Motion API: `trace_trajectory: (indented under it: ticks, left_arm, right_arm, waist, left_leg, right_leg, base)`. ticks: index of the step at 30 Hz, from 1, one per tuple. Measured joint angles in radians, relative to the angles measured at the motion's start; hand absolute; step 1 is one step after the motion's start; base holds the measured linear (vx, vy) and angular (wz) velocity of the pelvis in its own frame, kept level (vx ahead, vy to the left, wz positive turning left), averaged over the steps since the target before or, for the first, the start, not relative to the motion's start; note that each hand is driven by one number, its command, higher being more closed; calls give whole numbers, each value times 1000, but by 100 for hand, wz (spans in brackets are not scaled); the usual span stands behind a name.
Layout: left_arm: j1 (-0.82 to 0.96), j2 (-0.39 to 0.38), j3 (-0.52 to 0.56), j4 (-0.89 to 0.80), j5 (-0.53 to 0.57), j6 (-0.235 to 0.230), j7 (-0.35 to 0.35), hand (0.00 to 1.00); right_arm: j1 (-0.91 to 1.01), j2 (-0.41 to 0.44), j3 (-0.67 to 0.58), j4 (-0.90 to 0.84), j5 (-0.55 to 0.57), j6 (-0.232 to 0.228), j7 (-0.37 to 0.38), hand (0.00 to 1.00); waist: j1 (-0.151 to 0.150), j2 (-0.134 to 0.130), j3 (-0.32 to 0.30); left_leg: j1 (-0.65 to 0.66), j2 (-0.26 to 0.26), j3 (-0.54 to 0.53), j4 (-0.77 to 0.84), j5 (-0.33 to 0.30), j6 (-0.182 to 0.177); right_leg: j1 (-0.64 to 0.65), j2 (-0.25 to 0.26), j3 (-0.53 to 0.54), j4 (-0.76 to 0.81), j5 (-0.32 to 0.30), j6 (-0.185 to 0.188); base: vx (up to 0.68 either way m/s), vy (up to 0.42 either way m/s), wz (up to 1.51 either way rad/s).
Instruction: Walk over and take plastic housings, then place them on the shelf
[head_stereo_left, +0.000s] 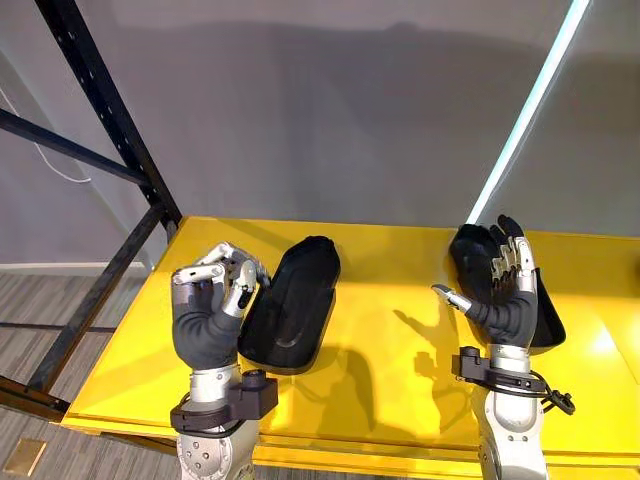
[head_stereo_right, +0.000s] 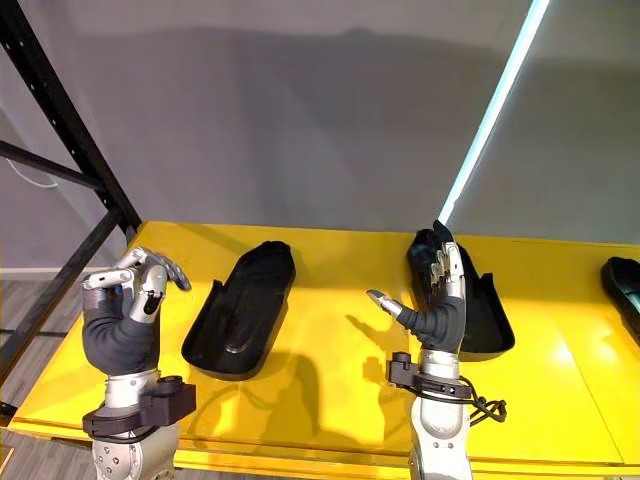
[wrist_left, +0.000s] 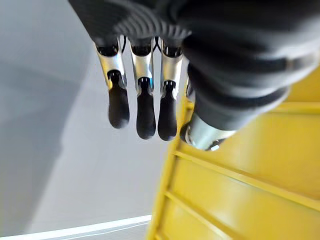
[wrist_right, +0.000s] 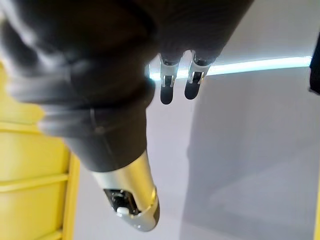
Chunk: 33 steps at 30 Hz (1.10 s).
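Housings (head_stereo_right: 240, 310) on shelf (head_stereo_right: 560, 400), left hand (head_stereo_right: 130, 300) perhaps curled

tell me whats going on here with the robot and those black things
A robot faces a yellow shelf with black plastic housings lying on it. Neither hand holds anything. The left hand is curled and raised beside one housing without touching it. The right hand is open, fingers straight, held up in front of another housing. A third housing lies further right on the shelf.
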Motion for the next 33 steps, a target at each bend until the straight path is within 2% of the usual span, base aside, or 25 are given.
trace_trajectory:
  ticks: [6,8,10,11,12,13,14,15,17,19,20,21,22,23,24,25,26,27,28,29,30,31,32,33]
  left_arm:
    - [-34,-11,-26,62,56,-1,18,0]
    - [-37,-18,-47,108,76,3,19,0]
    - [-40,-24,-39,154,96,8,30,0]
    - [-44,-28,-31,175,106,13,38,0]
    - [-50,-33,-10,190,115,22,50,0]
    - [-51,-33,0,190,117,24,54,0]
    - [-54,-36,29,189,134,25,61,0]
    - [-60,-36,52,189,142,28,63,0]
    - [-64,-37,73,189,157,28,72,0]
    - [-93,-43,73,189,171,27,85,0]
    - [-114,-49,70,189,171,26,92,0]
    - [-117,-49,72,187,171,25,102,0]
    - [-116,-50,74,186,172,26,107,0]
    - [-116,-51,80,182,182,26,111,0]
    - [-120,-54,89,174,192,26,119,0]
    - [-131,-53,95,175,192,27,121,0]
    - [-150,-54,106,182,194,30,124,0]
    - [-149,-57,126,184,203,34,129,0]
    - [-149,-61,143,184,212,35,131,0]
    - [-157,-63,152,184,212,35,131,0]
    - [-159,-64,151,184,211,35,131,0]
    - [-158,-71,150,183,210,35,129,0]
    - [-141,-79,149,182,208,33,127,0]
    - [-132,-80,153,181,205,33,127,0]
  right_arm:
    - [93,9,-85,-87,0,0,18,0]
    - [128,25,-111,-102,0,0,21,0]
    - [141,41,-117,-102,0,0,21,0]
    - [145,39,-117,-102,1,0,19,0]
    - [142,31,-116,-99,1,0,17,0]
    - [138,26,-115,-98,2,0,16,0]
    - [127,11,-116,-93,2,0,14,0]
    - [125,-5,-117,-88,5,0,10,0]
    - [131,-20,-117,-78,6,0,10,0]
    - [163,-8,-113,-84,28,0,11,0]
    - [197,10,-106,-100,40,0,19,0]
    - [229,42,-79,-107,41,2,29,0]
    - [246,51,-63,-120,41,2,33,0]
    - [268,61,-32,-141,40,2,38,0]
    - [245,62,-9,-139,36,3,40,0]
    - [229,68,-7,-134,35,3,39,0]
    - [201,80,-3,-117,32,3,35,0]
    - [158,81,3,-75,24,3,29,0]
    - [109,78,2,-21,16,3,29,0]
    - [87,77,-1,24,-1,4,25,0]
    - [86,75,-4,32,-2,4,24,0]
    - [82,67,-21,60,-7,4,21,0]
    - [78,52,-24,92,-11,4,19,0]
    - [76,45,-24,109,-15,5,20,0]
  waist:
    - [-9,3,-16]
    - [-21,8,-23]
    - [-32,11,-22]
    - [-33,13,-21]
    - [-31,24,-16]
    - [-32,30,-12]
    - [-32,48,0]
    - [-32,67,13]
    - [-37,90,10]
    - [-52,85,20]
    - [-54,82,32]
    - [-42,41,58]
    - [-34,29,65]
    - [-26,8,77]
    - [-5,10,79]
    - [7,8,82]
    - [10,-6,90]
    - [26,-6,94]
    - [28,12,105]
    - [19,15,107]
    - [18,15,107]
    - [18,13,106]
    - [21,16,91]
    - [23,21,76]
  left_leg:
    - [26,5,35,-2,-2,-2]
    - [36,17,94,2,-16,-6]
    - [38,39,185,76,-71,-17]
    - [23,52,198,154,-121,-11]
    - [-7,64,151,257,-184,8]
    - [-20,64,113,300,-210,17]
    - [-45,55,-10,395,-275,30]
    - [-47,36,-133,457,-332,17]
    - [-40,-1,-261,499,-400,12]
    - [-40,-40,-313,500,-468,40]
    - [-36,-66,-330,495,-523,56]
    - [-24,-140,-334,521,-549,89]
    - [-21,-168,-335,534,-552,110]
    - [-33,-204,-279,563,-560,144]
    - [-60,-202,-183,562,-537,187]
    - [-73,-194,-127,552,-519,188]
    - [-80,-193,-52,529,-493,192]
    - [-64,-179,51,480,-459,197]
    - [-43,-153,124,459,-437,202]
    - [-40,-143,154,456,-418,207]
    - [-38,-141,160,454,-416,204]
    - [-20,-137,186,438,-407,198]
    - [-4,-131,218,410,-393,189]
    - [-7,-126,229,400,-387,183]
  right_leg:
    - [-3,3,34,6,1,0]
    - [-46,17,102,11,2,-1]
    - [-96,46,223,17,24,-13]
    - [-122,62,283,17,39,-16]
    - [-150,87,366,20,58,-24]
    - [-168,98,403,20,67,-25]
    - [-204,126,498,21,88,-25]
    - [-230,151,569,28,99,-16]
    - [-283,178,655,65,100,-8]
    - [-329,176,706,100,101,17]
    - [-355,170,735,118,106,46]
    - [-365,147,807,113,130,66]
    - [-366,139,836,92,155,66]
    - [-378,124,851,26,260,45]
    - [-398,132,793,-115,483,-72]
    - [-408,135,700,-165,580,-147]
    - [-443,147,479,-77,513,-169]
    - [-456,159,249,100,286,-219]
    - [-455,180,163,257,158,-246]
    - [-452,173,152,403,50,-238]
    - [-448,164,144,443,20,-230]
    - [-418,112,100,567,-83,-210]
    - [-369,60,71,633,-154,-203]
    - [-346,40,64,638,-180,-183]
  base:
    - [-43,26,-17]
    - [-67,41,-86]
    - [-38,35,-153]
    - [-7,19,-201]
    - [4,13,-188]
    - [-28,38,-230]
    - [-83,109,-222]
    - [-112,147,-220]
    - [-130,221,-152]
    - [-164,289,-78]
    - [-231,353,-79]
    - [-262,365,-98]
    - [-284,339,-149]
    - [-341,382,-213]
    - [-371,367,-235]
    - [-326,269,-231]
    - [-352,196,-216]
    - [-457,249,-246]
    - [-481,222,-217]
    - [-309,125,-126]
    - [-196,-20,-64]
    - [-150,-87,-56]
    - [-173,-112,-63]
    - [-107,-138,-72]
